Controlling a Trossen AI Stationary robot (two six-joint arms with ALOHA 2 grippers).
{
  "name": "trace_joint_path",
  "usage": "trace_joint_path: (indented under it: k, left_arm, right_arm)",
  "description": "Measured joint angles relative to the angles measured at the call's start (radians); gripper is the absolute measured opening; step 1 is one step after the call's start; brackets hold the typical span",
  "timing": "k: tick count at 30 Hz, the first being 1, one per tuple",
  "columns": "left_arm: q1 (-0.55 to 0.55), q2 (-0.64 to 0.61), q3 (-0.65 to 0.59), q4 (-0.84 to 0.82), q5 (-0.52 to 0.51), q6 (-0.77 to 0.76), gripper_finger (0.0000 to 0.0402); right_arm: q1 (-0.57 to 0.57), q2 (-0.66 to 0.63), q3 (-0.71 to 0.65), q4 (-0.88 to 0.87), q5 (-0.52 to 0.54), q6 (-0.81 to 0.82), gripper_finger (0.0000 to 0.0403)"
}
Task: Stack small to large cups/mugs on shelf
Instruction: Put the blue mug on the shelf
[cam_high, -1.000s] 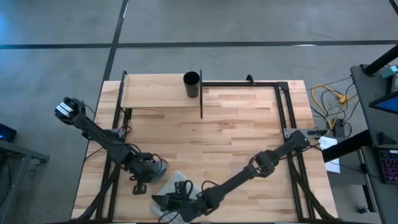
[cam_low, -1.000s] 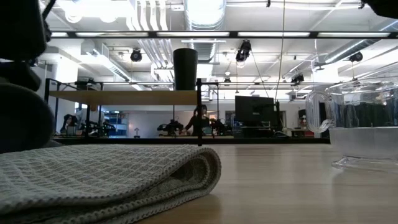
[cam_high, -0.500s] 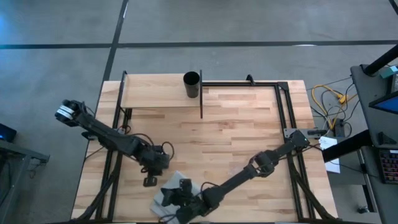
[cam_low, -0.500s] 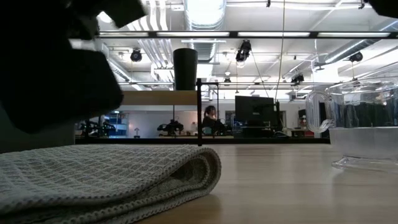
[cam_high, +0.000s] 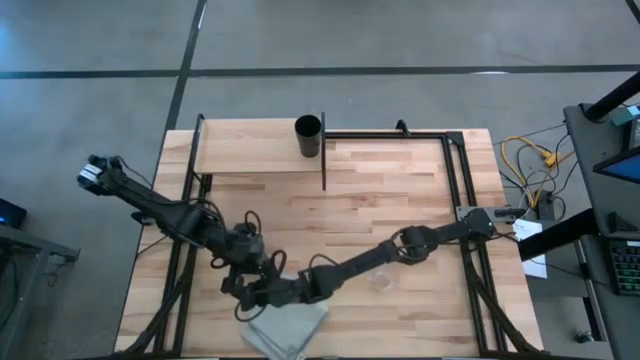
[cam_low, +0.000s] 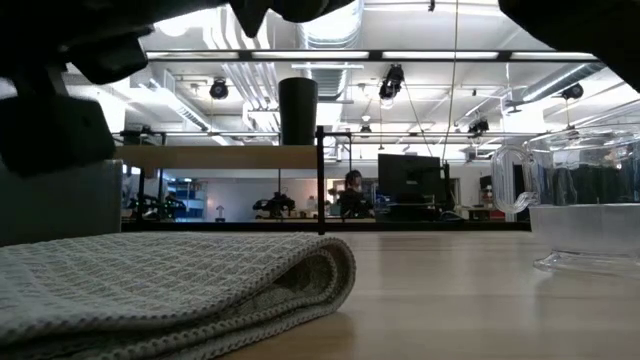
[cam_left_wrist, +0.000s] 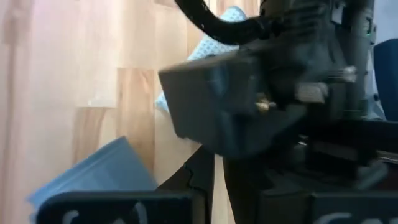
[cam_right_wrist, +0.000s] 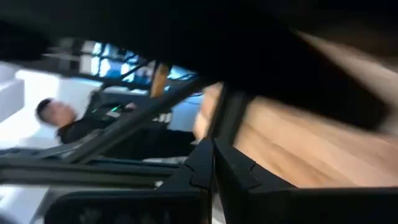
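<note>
Two dark grippers meet over the near-left tabletop beside the folded grey waffle cloth (cam_high: 285, 325). The left gripper (cam_high: 243, 283) is nearly shut; the right gripper (cam_high: 268, 293) has its fingers pressed together. A tall black cylindrical cup (cam_high: 308, 137) stands on the pale wooden shelf (cam_high: 250, 150) at far left. A small clear glass cup (cam_high: 379, 281) sits on the table, right of the grippers.
</note>
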Motion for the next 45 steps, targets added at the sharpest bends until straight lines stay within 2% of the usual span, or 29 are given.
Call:
trace_joint_path:
  k: [5, 24, 33, 37, 41, 45]
  left_arm:
    - [-0.001, -0.024, 0.002, -0.024, -0.012, -0.001, 0.0019]
    - [-0.001, -0.148, 0.013, 0.017, 0.020, 0.002, 0.0019]
    - [-0.001, -0.159, 0.012, 0.143, 0.034, 0.003, 0.0019]
    - [0.000, -0.152, 0.009, 0.146, 0.029, 0.002, 0.0019]
    - [0.001, -0.143, 0.005, 0.144, 0.023, 0.002, 0.0019]
    - [0.001, -0.144, -0.016, 0.162, 0.021, 0.002, 0.0019]
  right_arm:
    - [-0.020, -0.001, 0.000, 0.064, -0.129, -0.014, 0.0009]
    - [-0.021, -0.002, -0.002, 0.377, -0.203, -0.111, 0.0009]
    - [-0.027, -0.041, 0.001, 0.389, -0.189, -0.141, 0.0009]
    - [-0.026, -0.041, 0.002, 0.335, -0.130, -0.160, 0.0009]
    - [-0.027, -0.054, 0.002, 0.235, -0.106, -0.153, 0.0009]
    - [-0.027, -0.056, 0.001, 0.220, -0.089, -0.166, 0.0009]
